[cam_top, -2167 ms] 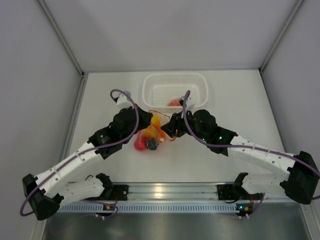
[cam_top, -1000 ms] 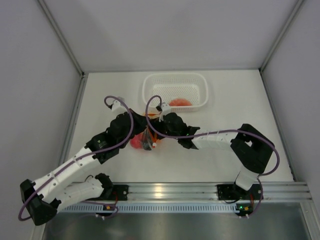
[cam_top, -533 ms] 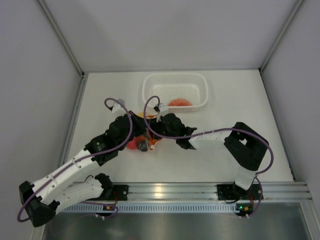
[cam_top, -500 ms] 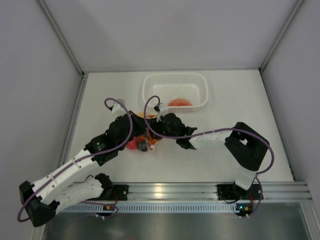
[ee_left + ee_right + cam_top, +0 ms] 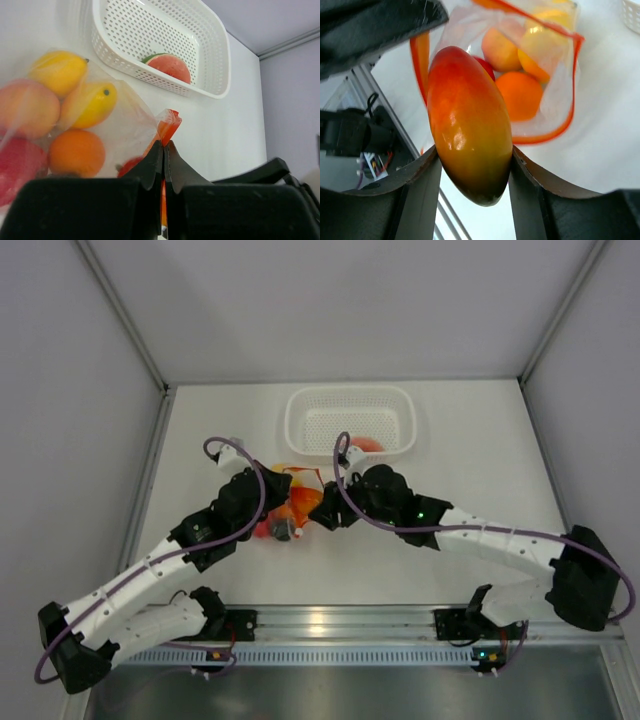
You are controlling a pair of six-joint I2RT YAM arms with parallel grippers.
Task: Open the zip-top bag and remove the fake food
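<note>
Pinching the zip strip (image 5: 169, 125), our left hand (image 5: 163, 150) holds the zip-top bag (image 5: 122, 122) near-side of the basket (image 5: 220, 70). Right hand (image 5: 472, 162) grasps one fake food (image 5: 467, 115); we'd lift clear, mouth wide.

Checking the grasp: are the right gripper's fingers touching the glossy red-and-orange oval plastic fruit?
Touching. The right wrist view shows the glossy red-and-orange oval plastic fruit clamped in the right gripper, both dark fingers pressed against its sides.
</note>
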